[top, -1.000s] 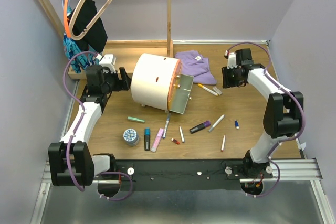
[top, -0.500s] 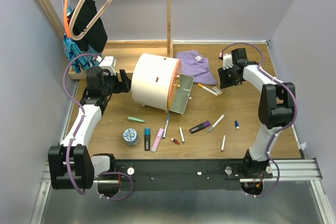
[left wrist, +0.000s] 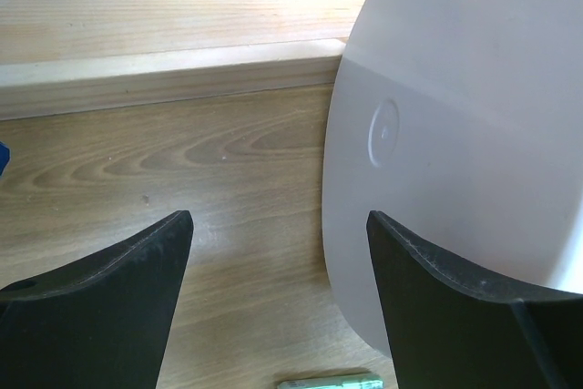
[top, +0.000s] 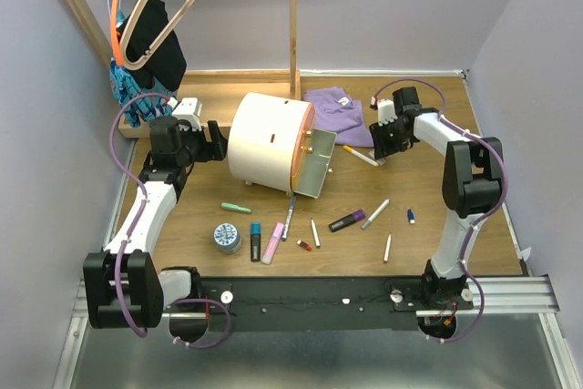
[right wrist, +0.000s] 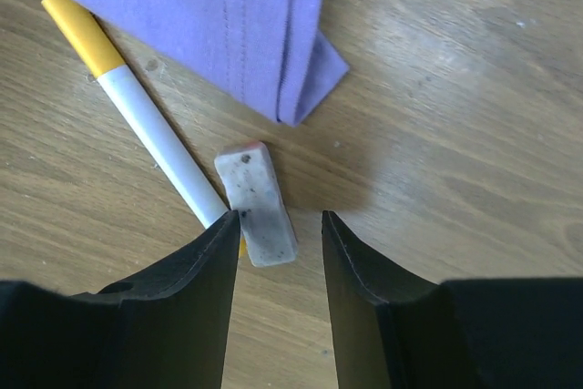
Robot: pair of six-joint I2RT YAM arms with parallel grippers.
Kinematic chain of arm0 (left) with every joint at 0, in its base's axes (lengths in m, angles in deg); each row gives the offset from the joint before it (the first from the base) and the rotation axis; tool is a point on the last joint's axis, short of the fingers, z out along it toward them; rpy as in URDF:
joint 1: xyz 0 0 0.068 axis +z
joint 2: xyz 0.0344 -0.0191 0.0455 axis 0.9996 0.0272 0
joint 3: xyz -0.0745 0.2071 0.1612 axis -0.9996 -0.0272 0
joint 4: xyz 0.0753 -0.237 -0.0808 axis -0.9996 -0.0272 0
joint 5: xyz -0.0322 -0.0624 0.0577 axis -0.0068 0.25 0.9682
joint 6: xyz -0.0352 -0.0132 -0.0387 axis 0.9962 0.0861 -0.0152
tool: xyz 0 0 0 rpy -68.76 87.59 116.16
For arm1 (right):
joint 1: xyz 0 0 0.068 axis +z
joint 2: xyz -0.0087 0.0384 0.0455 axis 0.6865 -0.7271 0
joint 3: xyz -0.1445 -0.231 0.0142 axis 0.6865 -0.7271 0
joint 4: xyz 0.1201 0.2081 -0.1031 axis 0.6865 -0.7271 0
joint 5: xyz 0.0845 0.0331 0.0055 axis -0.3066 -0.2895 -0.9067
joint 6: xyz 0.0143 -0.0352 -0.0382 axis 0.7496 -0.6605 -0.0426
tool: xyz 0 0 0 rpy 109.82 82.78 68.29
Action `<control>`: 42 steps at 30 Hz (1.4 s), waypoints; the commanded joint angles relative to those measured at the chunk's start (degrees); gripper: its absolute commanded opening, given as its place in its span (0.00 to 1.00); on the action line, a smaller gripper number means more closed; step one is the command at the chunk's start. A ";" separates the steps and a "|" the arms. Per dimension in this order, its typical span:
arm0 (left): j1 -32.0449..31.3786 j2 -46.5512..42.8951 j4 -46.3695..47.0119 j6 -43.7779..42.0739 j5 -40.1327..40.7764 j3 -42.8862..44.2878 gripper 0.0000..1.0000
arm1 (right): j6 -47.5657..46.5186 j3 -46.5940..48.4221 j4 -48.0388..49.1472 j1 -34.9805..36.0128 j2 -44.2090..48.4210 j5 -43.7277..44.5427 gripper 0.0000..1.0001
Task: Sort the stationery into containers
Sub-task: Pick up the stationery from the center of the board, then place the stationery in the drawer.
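Meanwhile, the left pincer gapes empty beside one cream drum, its drawer out. One round tin and roughly eleven pens and markers strew the bench. The right pincer, half-spread, hovers over one eraser, gripping nothing.

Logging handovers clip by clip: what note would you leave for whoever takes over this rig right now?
Left gripper: open, empty, beside the drum.
Right gripper: open, empty, low over an eraser and a yellow-capped pen by the cloth.
Done: the drawer is out.
Left: the tin, markers and other pens lie on the table in front of the drum; none is held.
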 commanded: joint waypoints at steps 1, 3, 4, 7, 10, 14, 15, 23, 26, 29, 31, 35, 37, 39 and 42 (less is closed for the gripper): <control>-0.18 0.79 1.21 -0.62 0.29 0.66 0.87 | -0.01 2.03 -0.36 1.17 -2.49 1.50 0.49; -0.18 0.96 1.21 -0.62 0.20 0.84 0.87 | 0.34 2.38 -0.18 1.17 -2.93 1.94 0.49; -0.10 0.96 1.21 -0.62 0.20 0.93 0.87 | 0.43 2.47 -0.09 1.26 -3.45 2.73 0.49; -0.18 1.31 1.39 -0.62 0.29 0.93 0.87 | 0.87 3.00 0.00 1.26 -4.51 4.22 0.47; -0.18 1.49 1.47 -0.36 0.11 1.01 0.87 | 1.14 3.09 0.00 1.26 -5.22 4.84 0.44; -0.18 1.75 1.47 -0.09 -0.06 1.10 0.87 | 1.31 2.30 0.17 1.26 -6.01 5.02 0.33; -0.10 1.67 1.47 -0.18 -0.06 1.28 0.87 | 1.31 2.03 0.09 1.26 -5.40 5.11 0.29; -0.10 0.52 1.47 -0.09 -0.50 0.58 0.87 | 2.71 4.04 -6.14 1.17 7.34 -5.30 0.13; -0.10 0.17 3.23 0.70 -0.59 -0.04 0.87 | 5.77 5.72 -8.18 1.26 11.82 -18.73 0.12; -0.10 0.00 3.76 1.23 -0.86 -0.48 0.87 | 14.27 3.80 -3.46 1.34 14.81 -31.48 0.13; -0.18 -0.18 4.28 1.66 -1.03 -0.83 0.87 | 19.83 2.91 -1.07 2.04 14.65 -35.65 0.13; -0.27 -0.88 4.64 2.37 -1.29 -1.09 0.87 | 33.98 0.18 10.52 3.54 13.51 -45.51 0.15; -0.19 -1.32 4.55 2.37 -1.30 -1.27 0.87 | 34.10 1.41 10.55 5.55 11.40 -45.87 0.15; -0.18 -1.67 4.64 2.46 -1.30 -1.44 0.87 | 31.73 4.04 8.44 7.05 9.13 -44.73 0.14; -0.18 -2.64 4.38 2.54 -0.94 -2.06 0.87 | 30.23 6.95 5.27 9.08 6.92 -41.57 0.13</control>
